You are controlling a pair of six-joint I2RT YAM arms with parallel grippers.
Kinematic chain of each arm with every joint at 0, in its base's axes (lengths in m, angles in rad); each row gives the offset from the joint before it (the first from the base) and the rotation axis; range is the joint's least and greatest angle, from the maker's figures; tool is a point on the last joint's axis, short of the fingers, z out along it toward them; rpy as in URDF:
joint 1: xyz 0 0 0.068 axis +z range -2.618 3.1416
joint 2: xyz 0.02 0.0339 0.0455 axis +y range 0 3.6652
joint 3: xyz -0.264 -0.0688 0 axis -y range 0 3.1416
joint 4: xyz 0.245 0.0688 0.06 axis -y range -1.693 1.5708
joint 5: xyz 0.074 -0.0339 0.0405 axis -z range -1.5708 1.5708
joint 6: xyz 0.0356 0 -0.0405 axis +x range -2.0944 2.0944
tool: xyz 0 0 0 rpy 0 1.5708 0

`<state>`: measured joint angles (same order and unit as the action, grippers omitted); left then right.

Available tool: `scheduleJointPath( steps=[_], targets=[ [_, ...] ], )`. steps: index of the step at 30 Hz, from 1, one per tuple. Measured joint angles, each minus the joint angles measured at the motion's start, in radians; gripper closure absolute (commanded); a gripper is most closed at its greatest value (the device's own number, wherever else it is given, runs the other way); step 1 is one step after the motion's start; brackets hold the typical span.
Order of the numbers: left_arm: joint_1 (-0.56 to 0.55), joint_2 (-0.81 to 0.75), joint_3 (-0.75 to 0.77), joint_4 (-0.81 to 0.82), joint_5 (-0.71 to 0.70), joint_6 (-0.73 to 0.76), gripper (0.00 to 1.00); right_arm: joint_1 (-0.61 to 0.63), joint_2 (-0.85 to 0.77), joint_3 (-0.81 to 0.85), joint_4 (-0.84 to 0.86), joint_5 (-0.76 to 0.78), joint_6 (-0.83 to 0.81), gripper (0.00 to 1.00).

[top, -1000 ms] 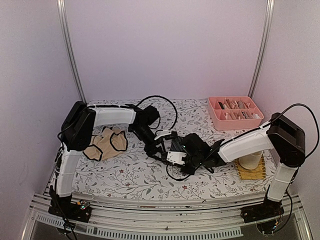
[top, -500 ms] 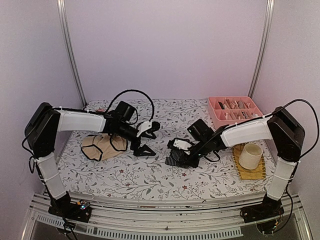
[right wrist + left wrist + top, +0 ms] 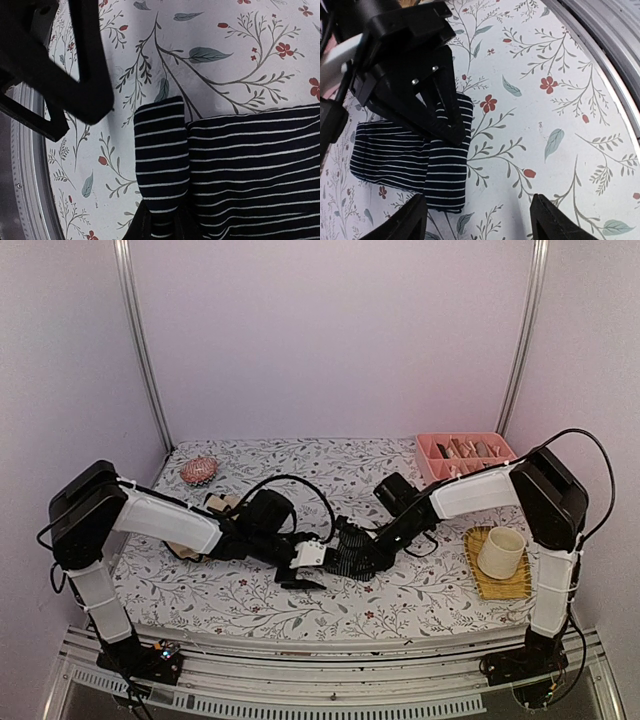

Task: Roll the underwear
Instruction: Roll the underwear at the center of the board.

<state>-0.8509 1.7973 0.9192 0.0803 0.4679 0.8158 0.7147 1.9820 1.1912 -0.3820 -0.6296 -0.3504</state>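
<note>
The navy striped underwear (image 3: 343, 560) lies partly folded at the table's middle, with one end rolled into a narrow band (image 3: 162, 145). My right gripper (image 3: 364, 550) is shut on that band's end; its fingers (image 3: 150, 227) pinch it from both sides. It also shows in the left wrist view (image 3: 427, 107), on the underwear (image 3: 405, 160). My left gripper (image 3: 305, 571) is open and empty just left of the navy piece, its fingertips (image 3: 405, 220) wide apart over bare cloth. The beige underwear (image 3: 214, 503) is mostly hidden behind my left arm.
A reddish-pink hairbrush (image 3: 198, 471) lies at the back left. A pink divided tray (image 3: 470, 462) stands at the back right. A cream cup (image 3: 502, 552) sits on a yellow mat (image 3: 500, 585) at the right. The table's metal front rail (image 3: 600, 45) runs close by.
My left gripper has moved mainly toward the front, from beside the beige underwear to the near left side of the navy one. My right gripper has stayed on the navy underwear, shifted slightly.
</note>
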Motion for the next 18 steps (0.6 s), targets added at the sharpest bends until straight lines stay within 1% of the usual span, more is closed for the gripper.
scheduleJointPath(
  steps=[4, 7, 11, 18],
  targets=[
    [-0.045, -0.001, -0.014, 0.060, -0.080, 0.035, 0.31, -0.026, 0.039, 0.027, -0.027, -0.086, 0.013, 0.95],
    [-0.063, 0.003, -0.014, 0.104, -0.152, 0.052, 0.31, -0.035, 0.064, 0.056, -0.057, -0.122, 0.021, 0.95],
    [-0.107, 0.032, -0.014, 0.172, -0.261, 0.080, 0.42, -0.037, 0.080, 0.076, -0.082, -0.146, 0.022, 0.95],
    [-0.151, 0.077, -0.033, 0.243, -0.359, 0.139, 0.43, -0.037, 0.086, 0.080, -0.101, -0.169, 0.021, 0.95]
  ],
)
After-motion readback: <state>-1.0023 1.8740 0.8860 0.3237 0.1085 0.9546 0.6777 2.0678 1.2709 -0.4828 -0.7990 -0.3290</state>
